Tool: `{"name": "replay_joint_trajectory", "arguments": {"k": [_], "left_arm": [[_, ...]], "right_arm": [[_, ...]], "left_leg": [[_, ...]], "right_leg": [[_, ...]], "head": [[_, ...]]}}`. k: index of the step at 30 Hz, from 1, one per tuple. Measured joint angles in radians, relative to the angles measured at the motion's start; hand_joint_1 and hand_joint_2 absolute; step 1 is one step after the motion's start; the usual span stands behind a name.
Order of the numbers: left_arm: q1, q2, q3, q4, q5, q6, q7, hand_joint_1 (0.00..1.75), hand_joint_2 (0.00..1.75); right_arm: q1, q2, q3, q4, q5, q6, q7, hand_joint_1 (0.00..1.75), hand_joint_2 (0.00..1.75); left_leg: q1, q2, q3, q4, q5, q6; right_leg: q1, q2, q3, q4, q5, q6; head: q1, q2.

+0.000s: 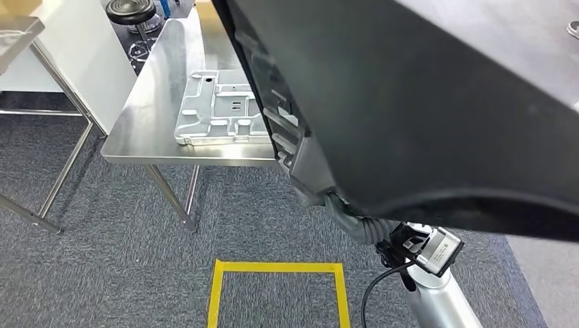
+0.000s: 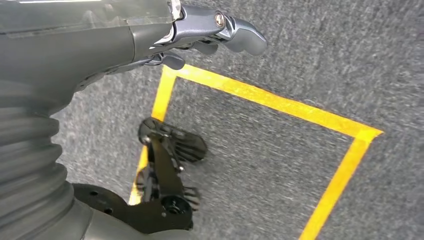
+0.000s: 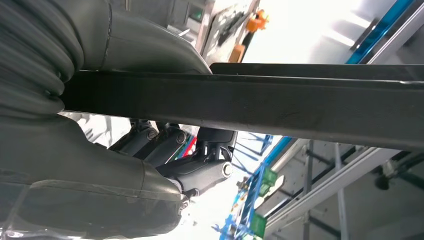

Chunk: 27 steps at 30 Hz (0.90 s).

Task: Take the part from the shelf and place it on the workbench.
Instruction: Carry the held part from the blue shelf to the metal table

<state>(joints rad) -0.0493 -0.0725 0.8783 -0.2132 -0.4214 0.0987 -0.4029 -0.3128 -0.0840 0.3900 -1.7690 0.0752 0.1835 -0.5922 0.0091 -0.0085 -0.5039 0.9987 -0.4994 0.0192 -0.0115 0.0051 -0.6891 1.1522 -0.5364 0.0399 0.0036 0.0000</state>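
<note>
Part: large flat black plastic panel (image 1: 423, 102), carried high and close in front of the robot's head camera, tilted, with clips and tabs along its lower-left edge; it hides much of the scene ahead.
Why held so: judging by the task, the panel looks to be off the shelf and in transit, with its far edge reaching out over the steel workbench tabletop (image 1: 150, 116) and no part of it resting there.
Right hand (image 3: 150, 150): the thick grey thumb lies on one face of the panel and the darker fingers (image 3: 200, 172) on the other, so the panel's edge runs between them; the hand is clamped on the panel.
Left hand (image 2: 210, 35): hangs over grey carpet beside a yellow tape square (image 2: 280, 105) on the floor; its fingers (image 2: 245, 40) are curled loosely inward with nothing between them and touch nothing.
Beyond the fingers: a silver cast-metal plate (image 1: 218, 109) with ribs and holes already lies flat on the tabletop, well apart from the right hand's fingers, just beside the panel's clipped edge as seen from the head.
Next move, as a judgement: the panel needs lowering onto the workbench.
</note>
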Motion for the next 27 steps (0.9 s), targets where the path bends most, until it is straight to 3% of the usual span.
{"name": "replay_joint_trajectory", "arguments": {"k": [2,3,4,6,7,9,11,12,13,14,16,17,18,20,23,27], "left_arm": [[-0.001,-0.002,0.005,0.000,0.005,0.003,-0.001,0.00,1.75],[-0.003,-0.002,0.009,0.000,0.006,0.003,-0.001,0.00,1.75],[-0.004,-0.003,0.013,0.000,0.006,0.004,-0.002,0.00,1.75],[-0.006,-0.002,0.018,0.000,0.006,0.004,-0.003,0.00,1.75],[-0.007,-0.003,0.020,0.000,0.006,0.003,-0.003,0.00,1.75],[-0.008,-0.003,0.022,0.000,0.005,0.003,-0.004,0.00,1.75],[-0.006,-0.003,0.026,0.000,0.005,0.002,-0.004,0.00,1.75],[-0.005,-0.003,0.027,0.000,0.006,0.002,-0.004,0.00,1.75],[-0.003,-0.003,0.028,0.000,0.006,0.003,-0.004,0.00,1.75],[-0.002,-0.003,0.030,0.000,0.006,0.003,-0.004,0.00,1.75],[-0.002,-0.003,0.035,0.000,0.006,0.003,-0.004,0.00,1.75],[-0.001,-0.003,0.038,0.000,0.005,0.003,-0.004,0.00,1.75],[-0.001,-0.003,0.041,0.000,0.005,0.003,-0.004,0.00,1.75],[-0.002,-0.003,0.043,0.000,0.005,0.004,-0.005,0.00,1.75],[-0.003,-0.004,0.044,0.000,0.003,0.003,-0.006,0.00,1.75],[-0.004,-0.003,0.044,0.000,0.002,0.002,-0.006,0.00,1.75]], "right_arm": [[-0.001,0.000,-0.010,-0.008,-0.010,-0.011,0.030,1.75,1.75],[-0.002,-0.001,-0.015,-0.014,-0.013,-0.018,0.047,1.75,1.75],[-0.005,-0.001,-0.020,-0.022,-0.014,-0.026,0.063,1.75,1.75],[-0.013,-0.002,-0.025,-0.041,-0.010,-0.044,0.089,1.75,1.75],[-0.017,-0.002,-0.026,-0.050,-0.008,-0.051,0.098,1.75,1.75],[-0.022,-0.003,-0.027,-0.061,-0.004,-0.062,0.109,1.75,1.75],[-0.023,-0.003,-0.027,-0.064,0.002,-0.067,0.115,1.75,1.75],[-0.022,-0.003,-0.027,-0.064,0.006,-0.070,0.118,1.75,1.75],[-0.022,-0.003,-0.027,-0.064,0.008,-0.072,0.119,1.75,1.75],[-0.022,-0.003,-0.027,-0.065,0.010,-0.074,0.120,1.75,1.75],[-0.024,-0.003,-0.027,-0.066,0.013,-0.077,0.123,1.75,1.75],[-0.026,-0.003,-0.026,-0.066,0.015,-0.079,0.124,1.75,1.75],[-0.029,-0.003,-0.026,-0.067,0.018,-0.081,0.126,1.75,1.75],[-0.034,-0.003,-0.026,-0.069,0.022,-0.085,0.129,1.75,1.75],[-0.040,-0.003,-0.026,-0.075,0.025,-0.092,0.132,1.75,1.75],[-0.041,-0.005,-0.026,-0.076,0.027,-0.096,0.136,1.75,1.75]], "left_leg": [[-0.002,-0.001,0.024,0.001,-0.025,-0.009],[-0.004,-0.001,0.034,0.000,-0.033,-0.015],[-0.005,-0.002,0.040,0.002,-0.036,-0.022],[-0.005,-0.001,0.040,0.020,-0.031,-0.034],[-0.004,0.000,0.024,0.053,-0.029,-0.039],[-0.001,0.001,-0.040,0.162,-0.054,-0.045],[0.000,0.002,-0.121,0.267,-0.109,-0.050],[0.001,0.002,-0.149,0.290,-0.128,-0.051],[0.001,0.002,-0.163,0.279,-0.125,-0.051],[0.001,0.002,-0.161,0.237,-0.096,-0.048],[-0.002,0.002,-0.135,0.106,0.015,-0.036],[-0.004,0.002,-0.125,0.056,0.053,-0.031],[-0.006,0.002,-0.119,0.027,0.079,-0.026],[-0.007,0.002,-0.111,0.013,0.080,-0.018],[-0.002,0.001,-0.089,0.000,0.076,-0.003],[-0.001,0.001,-0.065,-0.002,0.054,0.003]], "right_leg": [[0.006,0.000,0.015,-0.105,0.116,-0.014],[0.009,0.001,0.018,-0.130,0.149,-0.022],[0.011,0.002,0.021,-0.137,0.155,-0.030],[0.008,0.004,0.038,-0.144,0.147,-0.044],[0.007,0.004,0.051,-0.149,0.141,-0.050],[0.006,0.003,0.075,-0.156,0.126,-0.059],[0.008,0.003,0.094,-0.156,0.108,-0.062],[0.009,0.004,0.105,-0.156,0.098,-0.063],[0.010,0.005,0.118,-0.156,0.088,-0.063],[0.010,0.006,0.134,-0.156,0.077,-0.062],[0.012,0.006,0.164,-0.155,0.054,-0.057],[0.014,0.007,0.172,-0.155,0.045,-0.054],[0.015,0.007,0.177,-0.155,0.038,-0.048],[0.016,0.009,0.179,-0.150,0.034,-0.037],[0.014,0.006,0.153,-0.084,0.022,-0.023],[0.003,0.003,0.004,0.136,-0.059,-0.002]], "head": [[0.000,0.000],[0.000,0.000],[-0.001,0.000],[-0.001,0.000],[-0.003,0.000],[-0.006,0.000],[-0.008,0.000],[-0.008,0.000],[-0.008,0.000],[-0.008,0.000],[-0.008,0.000],[-0.008,0.000],[-0.007,0.000],[-0.007,0.000],[-0.005,0.000],[-0.003,0.000]]}}
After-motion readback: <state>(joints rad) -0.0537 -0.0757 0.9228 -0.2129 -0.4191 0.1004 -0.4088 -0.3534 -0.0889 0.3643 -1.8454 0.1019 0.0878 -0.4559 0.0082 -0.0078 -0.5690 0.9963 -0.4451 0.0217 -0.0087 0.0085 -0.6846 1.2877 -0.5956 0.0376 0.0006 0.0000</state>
